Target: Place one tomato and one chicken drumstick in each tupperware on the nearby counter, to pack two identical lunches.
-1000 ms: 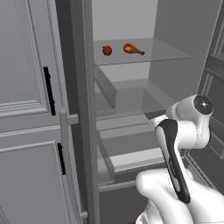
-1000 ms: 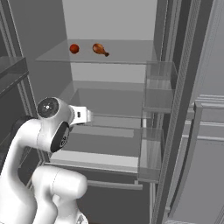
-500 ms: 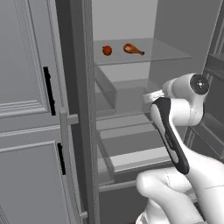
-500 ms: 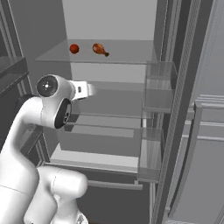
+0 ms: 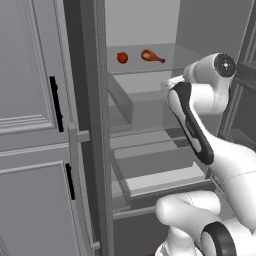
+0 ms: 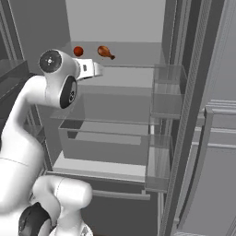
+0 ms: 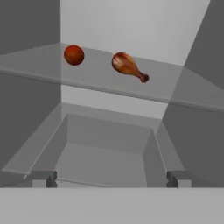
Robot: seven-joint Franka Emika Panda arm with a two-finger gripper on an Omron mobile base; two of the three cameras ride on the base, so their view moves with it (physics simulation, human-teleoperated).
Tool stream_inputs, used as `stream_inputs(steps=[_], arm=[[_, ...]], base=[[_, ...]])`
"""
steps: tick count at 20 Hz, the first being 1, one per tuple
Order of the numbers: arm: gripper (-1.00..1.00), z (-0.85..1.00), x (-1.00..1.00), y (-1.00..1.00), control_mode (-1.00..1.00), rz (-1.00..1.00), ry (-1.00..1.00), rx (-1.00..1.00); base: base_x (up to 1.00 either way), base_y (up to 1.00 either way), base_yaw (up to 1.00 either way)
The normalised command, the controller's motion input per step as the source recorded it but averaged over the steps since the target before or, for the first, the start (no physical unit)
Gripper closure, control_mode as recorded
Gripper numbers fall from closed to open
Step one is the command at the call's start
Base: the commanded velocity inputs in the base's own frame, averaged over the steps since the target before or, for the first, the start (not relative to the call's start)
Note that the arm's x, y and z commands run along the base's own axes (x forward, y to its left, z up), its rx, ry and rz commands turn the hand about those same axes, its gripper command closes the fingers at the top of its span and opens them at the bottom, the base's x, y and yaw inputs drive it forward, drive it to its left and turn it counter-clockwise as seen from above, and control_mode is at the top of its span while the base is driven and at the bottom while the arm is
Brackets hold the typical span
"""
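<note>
A red tomato (image 5: 122,57) (image 6: 78,50) (image 7: 73,55) and a brown chicken drumstick (image 5: 151,56) (image 6: 105,51) (image 7: 128,64) lie side by side on a glass shelf (image 7: 183,89) high in the open fridge, the tomato to the left. My gripper (image 7: 111,179) is open with nothing between its fingers. It points at the shelf from in front of and slightly below it, well short of both foods. The raised white arm (image 5: 197,95) (image 6: 57,78) holds the hand at about shelf height. The tupperware and the counter are out of view.
Under the shelf sits an open grey drawer (image 7: 105,153) (image 6: 106,138), with more shelves lower down. Clear door bins (image 6: 167,92) line the fridge door on the right. A grey cabinet door with black handles (image 5: 55,102) stands to the left.
The arm has lifted: the elbow and hand rose from the middle-shelf level to the height of the food shelf. The tomato and drumstick have not moved, and the gripper stayed open.
</note>
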Motion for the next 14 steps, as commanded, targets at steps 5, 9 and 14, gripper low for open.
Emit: stream_inputs(steps=[5, 9, 14], arm=[[-1.00, 0.64, 0.44, 0.00, -1.00, 0.00, 0.00, 0.00], [-1.00, 0.11, 0.26, -0.04, -1.00, -0.01, 0.00, 0.10], [-1.00, -0.01, 0.34, -0.06, -1.00, 0.01, 0.00, 0.05]], base=[[0.00, 0.00, 0.00], [0.00, 0.00, 0.00], [0.00, 0.00, 0.00]])
